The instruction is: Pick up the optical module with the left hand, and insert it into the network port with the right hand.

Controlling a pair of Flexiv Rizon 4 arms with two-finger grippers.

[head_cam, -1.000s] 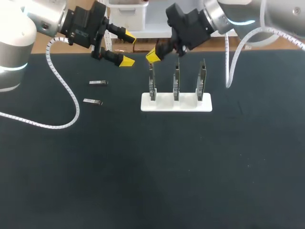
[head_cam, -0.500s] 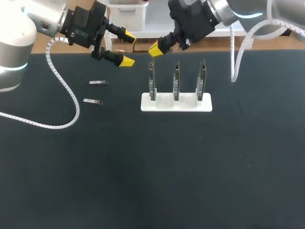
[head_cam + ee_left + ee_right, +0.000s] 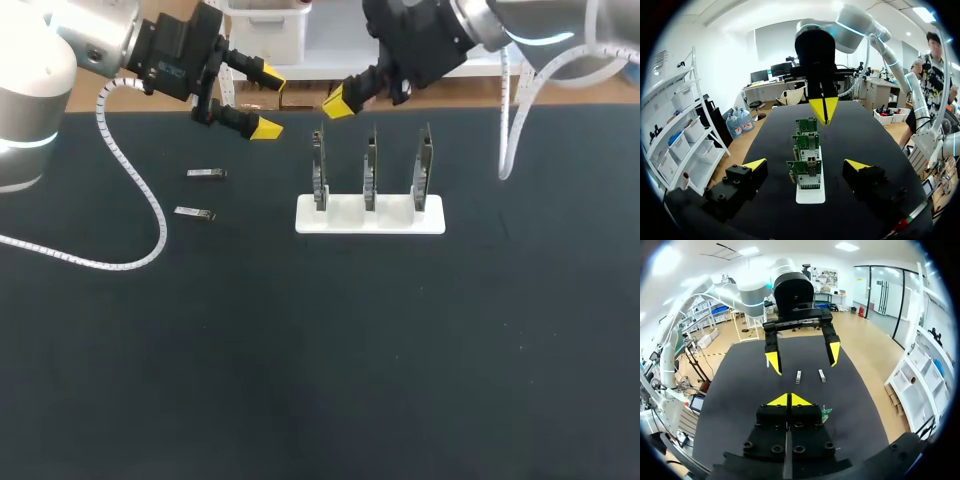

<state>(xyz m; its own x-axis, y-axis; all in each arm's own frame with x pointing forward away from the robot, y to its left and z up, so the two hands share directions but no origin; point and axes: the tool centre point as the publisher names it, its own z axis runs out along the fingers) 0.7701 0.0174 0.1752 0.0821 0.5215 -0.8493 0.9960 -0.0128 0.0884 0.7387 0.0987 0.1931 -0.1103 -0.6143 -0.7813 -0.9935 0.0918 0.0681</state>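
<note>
head view: modules [image 3: 206, 173] lie sideways on, nearest left gripper [image 3: 268, 101], spread wide; right gripper [image 3: 340, 102] pinched together, seemingly empty.

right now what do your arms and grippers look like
The left arm and right arm are silver-white with a glowing cyan ring, each trailing a white coiled cable. The left gripper and right gripper are black with bright yellow tips.

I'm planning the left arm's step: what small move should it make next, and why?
Probably lower the left tool toward the nearer optical module: the tool is open and empty above the table, and neither that module nor the farther module is held.
</note>
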